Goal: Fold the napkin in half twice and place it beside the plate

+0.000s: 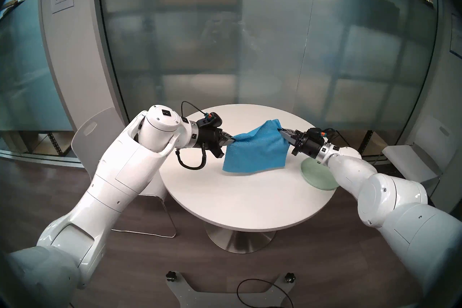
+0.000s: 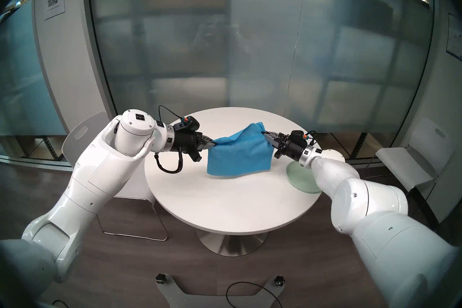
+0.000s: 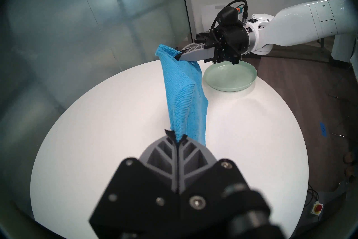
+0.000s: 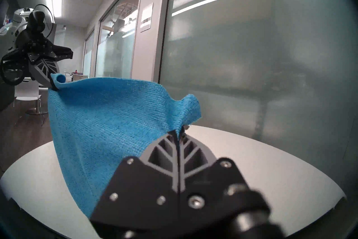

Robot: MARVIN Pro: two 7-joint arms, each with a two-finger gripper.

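Observation:
The bright blue napkin hangs above the middle of the round white table, stretched between my two grippers. My left gripper is shut on its left top corner. My right gripper is shut on its right top corner, held a little lower. The napkin's lower edge hangs close to the tabletop. It also shows in the left wrist view and the right wrist view. The pale mint-green plate lies at the table's right edge, partly under my right forearm; it shows whole in the left wrist view.
A white chair stands left of the table and another at the right. A frosted glass wall runs behind the table. A grey bracket and a black cable lie on the floor in front.

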